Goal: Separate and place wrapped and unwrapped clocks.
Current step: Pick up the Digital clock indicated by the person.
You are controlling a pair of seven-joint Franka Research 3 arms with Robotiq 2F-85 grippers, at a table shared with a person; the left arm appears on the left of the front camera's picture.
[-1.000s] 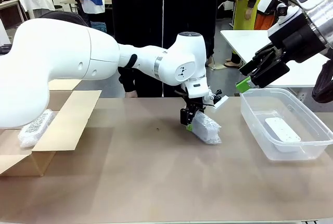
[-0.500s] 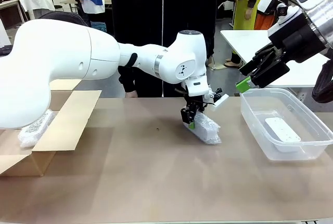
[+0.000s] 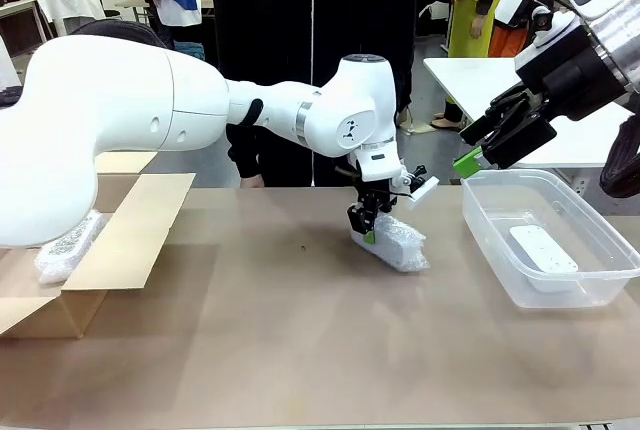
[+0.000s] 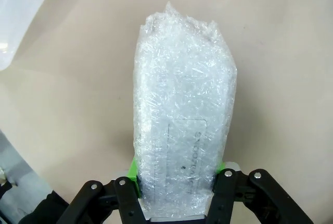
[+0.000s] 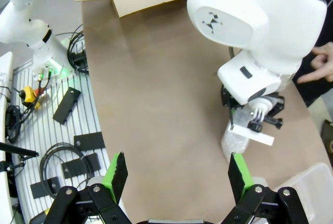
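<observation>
At the middle of the brown bench (image 3: pixel 300 350), my left fingers (image 3: pixel 366 229) are clamped on one end of a lumpy bubble-wrapped clock bundle (image 3: pixel 398 244), which lies there between the brown cardboard box (image 3: pixel 110 250) at the left and the clear plastic tub (image 3: pixel 600 290) at the right. A smooth white plastic clock (image 3: pixel 542 249) lies inside the tub. A second bubble-wrapped bundle (image 3: pixel 66 247) sits in the cardboard box. My right fingers (image 5: pixel 177 172) hang apart above the tub's far left corner, holding nothing.

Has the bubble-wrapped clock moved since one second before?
Yes. The bubble-wrapped clock, gripped by the left hand, has shifted slightly toward the clear tub.
</observation>
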